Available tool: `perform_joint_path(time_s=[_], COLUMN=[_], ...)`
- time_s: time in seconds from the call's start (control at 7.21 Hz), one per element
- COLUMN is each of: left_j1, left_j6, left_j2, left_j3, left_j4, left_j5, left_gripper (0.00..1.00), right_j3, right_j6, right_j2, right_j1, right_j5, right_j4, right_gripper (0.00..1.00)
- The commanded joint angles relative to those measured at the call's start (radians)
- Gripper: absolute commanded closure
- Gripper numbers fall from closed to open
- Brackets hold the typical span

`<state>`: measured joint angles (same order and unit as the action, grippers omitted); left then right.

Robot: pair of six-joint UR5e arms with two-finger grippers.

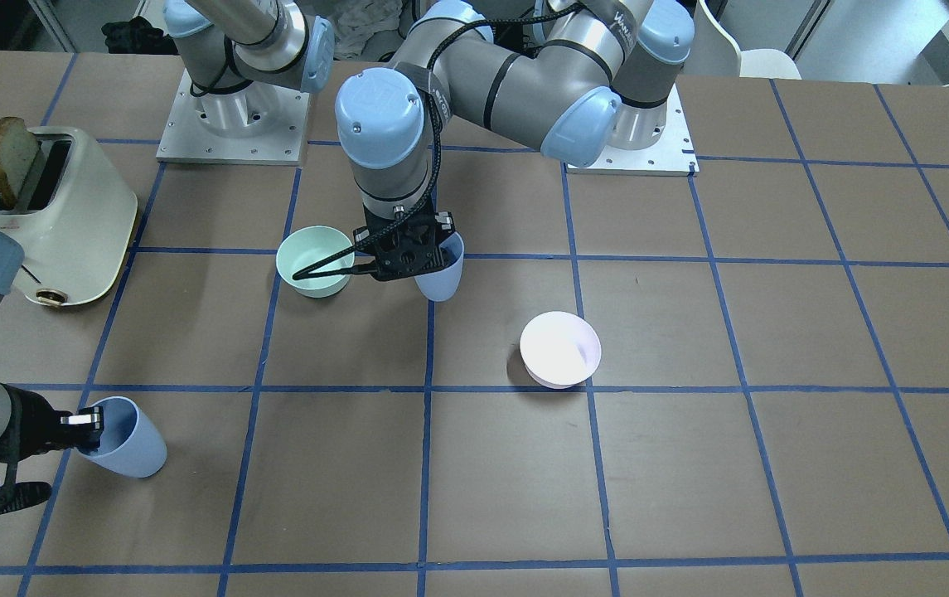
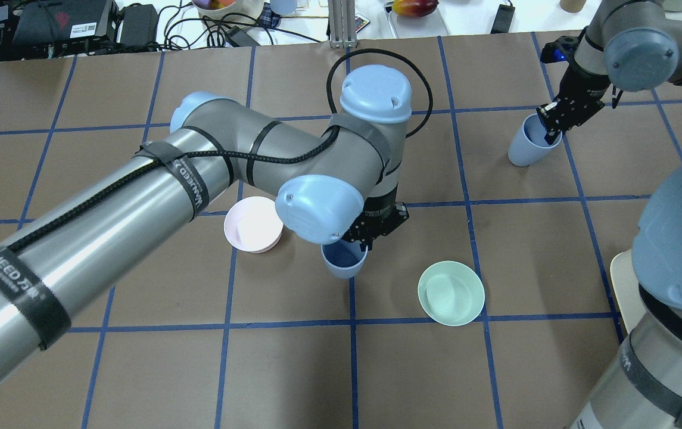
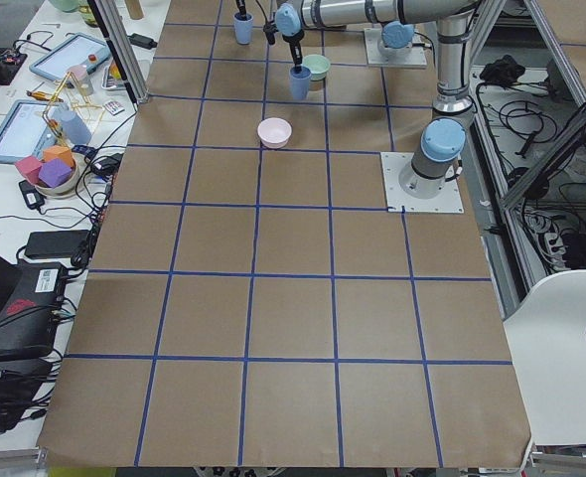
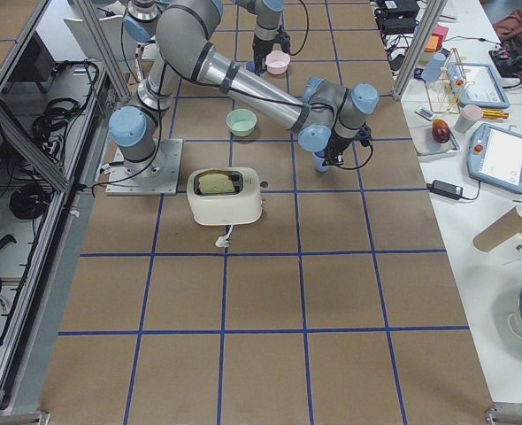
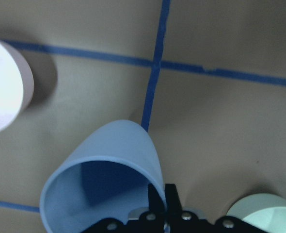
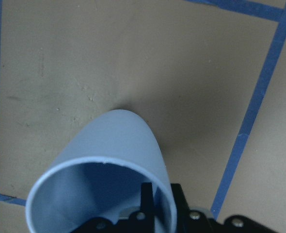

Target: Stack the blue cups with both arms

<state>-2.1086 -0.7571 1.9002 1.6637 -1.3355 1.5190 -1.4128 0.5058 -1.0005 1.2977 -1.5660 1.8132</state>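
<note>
One of two pale-blue cups is held by the rim. My left gripper is shut on the rim of one blue cup near the table's middle. The left wrist view shows its fingers pinching the cup wall. My right gripper is closing on the rim of the other blue cup, which is tilted, at the table's far right side. The right wrist view shows the fingers still apart, either side of that cup's wall.
A mint-green bowl sits close beside the left arm's cup. A pale pink bowl sits on its other side. A cream toaster with toast stands near the right arm's base. Blue tape lines grid the table.
</note>
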Motion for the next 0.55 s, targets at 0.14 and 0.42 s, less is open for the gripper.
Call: perform_joint_path(time_s=[0.14, 0.42], left_j1=[-0.053, -0.056], left_j6=[-0.080, -0.071], left_j2=[-0.024, -0.001], left_j3=[0.065, 0.074], left_j4=[0.013, 0.019], left_j5=[-0.025, -0.019], left_gripper=[1.00, 0.71], right_j3=[0.029, 0.140], right_j6=[-0.001, 0.002], right_j2=[-0.033, -0.047], right_j1=[0.000, 0.005], right_j5=[0.007, 0.012], right_j4=[-0.087, -0.267], right_gripper=[1.00, 1.00])
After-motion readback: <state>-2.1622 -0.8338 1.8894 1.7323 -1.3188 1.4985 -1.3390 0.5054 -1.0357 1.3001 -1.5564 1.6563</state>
